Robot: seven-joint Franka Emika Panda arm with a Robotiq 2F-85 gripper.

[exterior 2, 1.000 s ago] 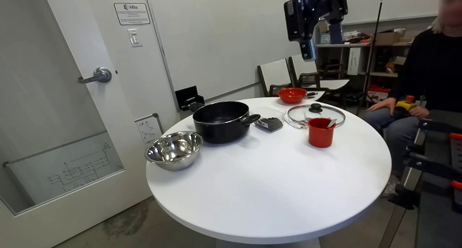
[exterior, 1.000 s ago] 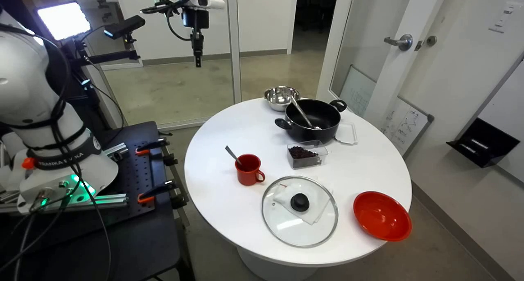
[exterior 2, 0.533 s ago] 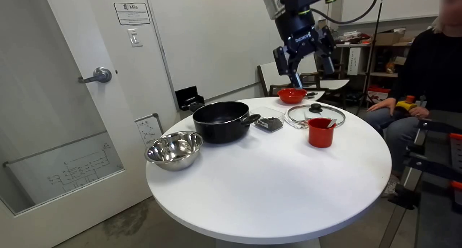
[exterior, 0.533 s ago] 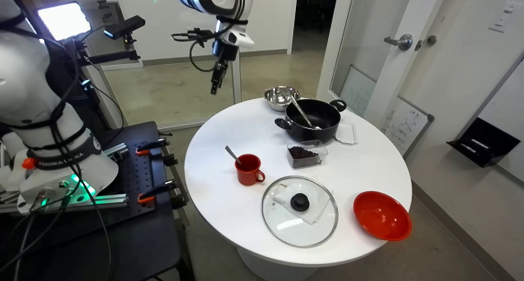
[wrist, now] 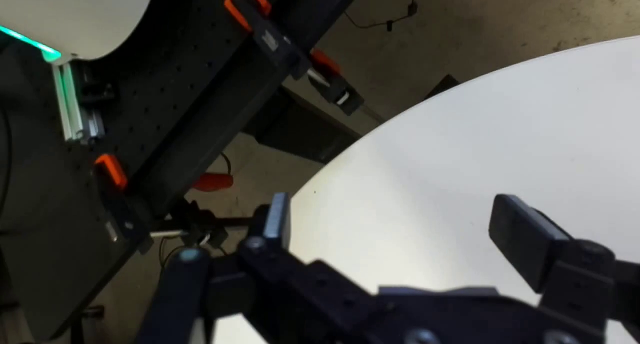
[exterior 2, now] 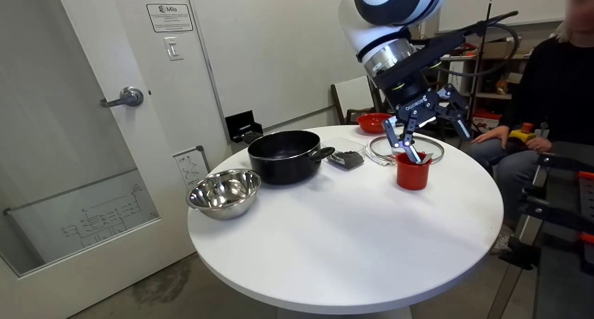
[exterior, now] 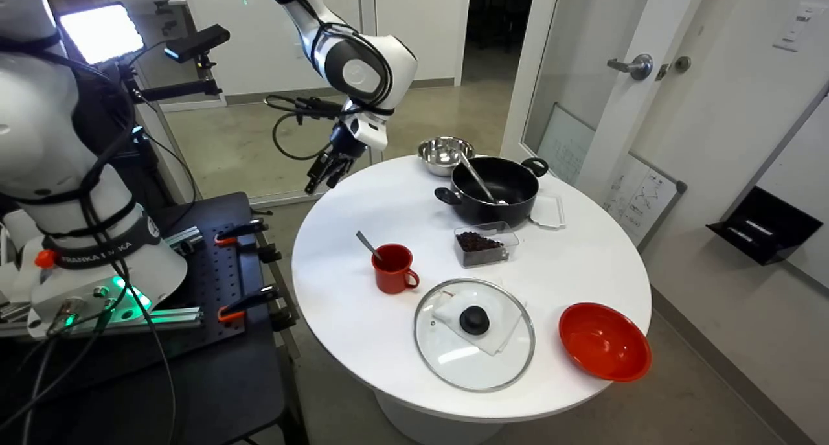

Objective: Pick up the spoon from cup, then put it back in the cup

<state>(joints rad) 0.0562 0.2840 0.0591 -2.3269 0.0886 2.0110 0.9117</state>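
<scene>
Fingers [wrist: 525,241] wide apart: in wrist view one sits low, just left of middle, the other low right, white tabletop [wrist: 450,158] showing in the gap. In an exterior view a fingertip [exterior 2: 413,155], right of centre, overlaps the mouth of the red cup [exterior 2: 412,177]; line of sight only.

In an exterior view the spoon [exterior: 368,245] stands tilted in the cup, near frame centre, handle out over the rim to upper left; cup upright, its handle lower right. Fingers there: upper left of centre, angled down-left by the tabletop edge, well apart from both. White arm [exterior: 363,72] extends from the top edge in both exterior views.

Same frame: clear container [exterior: 482,258] with dark bits [exterior: 477,241], right of the cup and slightly higher. Black pot [exterior: 486,210] above that, steel bowl [exterior: 442,157] just beside it at upper left. Flat clear lid [exterior: 549,213] at the pot's lower right. Black-knobbed glass lid [exterior: 475,320], lower centre. Red bowl [exterior: 605,341] lower right, at the tabletop edge.

Further out: black stand [wrist: 200,123] with orange-and-black clamps [wrist: 282,48] in the left half of wrist view, white robot base [wrist: 75,13] in its upper left corner. Seated person [exterior 2: 552,91] in black at right edge of an exterior view.
</scene>
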